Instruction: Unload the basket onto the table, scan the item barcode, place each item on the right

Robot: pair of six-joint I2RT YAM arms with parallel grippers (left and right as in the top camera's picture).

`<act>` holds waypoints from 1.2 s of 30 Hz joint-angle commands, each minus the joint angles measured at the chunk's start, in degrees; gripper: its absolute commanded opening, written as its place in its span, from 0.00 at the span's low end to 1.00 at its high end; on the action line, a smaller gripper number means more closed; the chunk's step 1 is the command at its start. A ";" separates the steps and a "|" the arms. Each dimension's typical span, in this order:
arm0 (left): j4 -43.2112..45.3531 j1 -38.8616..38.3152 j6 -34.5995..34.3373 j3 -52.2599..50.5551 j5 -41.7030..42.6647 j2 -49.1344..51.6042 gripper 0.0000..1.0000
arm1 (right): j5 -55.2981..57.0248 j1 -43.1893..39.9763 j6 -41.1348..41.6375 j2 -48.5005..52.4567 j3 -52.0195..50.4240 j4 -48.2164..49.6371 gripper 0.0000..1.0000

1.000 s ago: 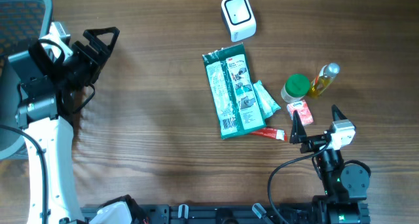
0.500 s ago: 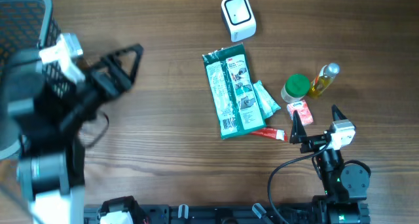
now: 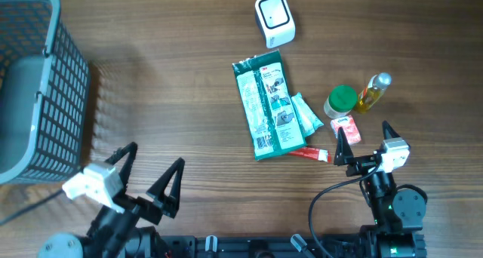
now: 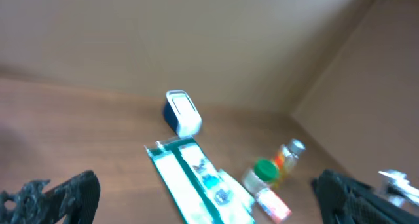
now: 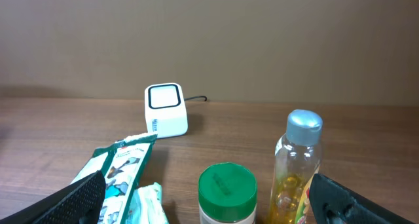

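Note:
A white barcode scanner (image 3: 274,19) stands at the back of the table. Below it lies a long green package (image 3: 268,105), overlapping a small white-green packet (image 3: 307,116). To the right stand a green-lidded jar (image 3: 340,101) and an oil bottle (image 3: 373,90), with a small pink box (image 3: 346,129) in front. My right gripper (image 3: 362,130) is open just in front of the jar (image 5: 226,191) and bottle (image 5: 298,165), holding nothing. My left gripper (image 3: 155,158) is open and empty near the front left edge, far from the items; its blurred view faces the scanner (image 4: 182,112) and package (image 4: 196,178).
A grey mesh basket (image 3: 72,84) takes up the far left side. A red tube (image 3: 309,153) lies under the package's lower right corner. The scanner's cable runs off the back edge. Bare wood lies between the basket and the package.
The left arm has swung from beside the basket at the far left down to the front edge, still open. The right arm and all items are unmoved.

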 commanded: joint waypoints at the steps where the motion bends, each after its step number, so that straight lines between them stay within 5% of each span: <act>1: 12.81 -0.74 3.06 -7.69 -5.25 -7.02 1.00 | -0.55 -0.39 -0.50 -0.46 -0.04 0.20 1.00; 6: 43.04 -2.36 3.02 -19.06 -9.81 -10.36 1.00 | -0.55 -0.39 -0.50 -0.48 -0.04 0.20 1.00; 11: 55.12 -5.38 -0.81 -28.83 -27.10 -10.36 1.00 | -0.55 -0.39 -0.50 -0.48 -0.04 0.22 1.00; 20: 55.43 -4.31 -1.31 -44.78 -34.75 -10.36 1.00 | -0.55 -0.39 -0.50 -0.46 -0.04 0.20 1.00; 26: 39.47 -4.31 -0.39 -44.85 -34.77 -10.36 1.00 | -0.55 -0.39 -0.48 -0.46 -0.04 0.20 1.00; 32: 35.65 -4.31 18.58 -44.85 -25.92 -10.36 1.00 | -0.55 -0.39 -0.52 -0.46 -0.04 0.22 1.00; 36: 35.65 -4.31 20.41 -44.85 -25.99 -10.36 1.00 | -0.55 -0.39 -0.50 -0.46 -0.04 0.22 1.00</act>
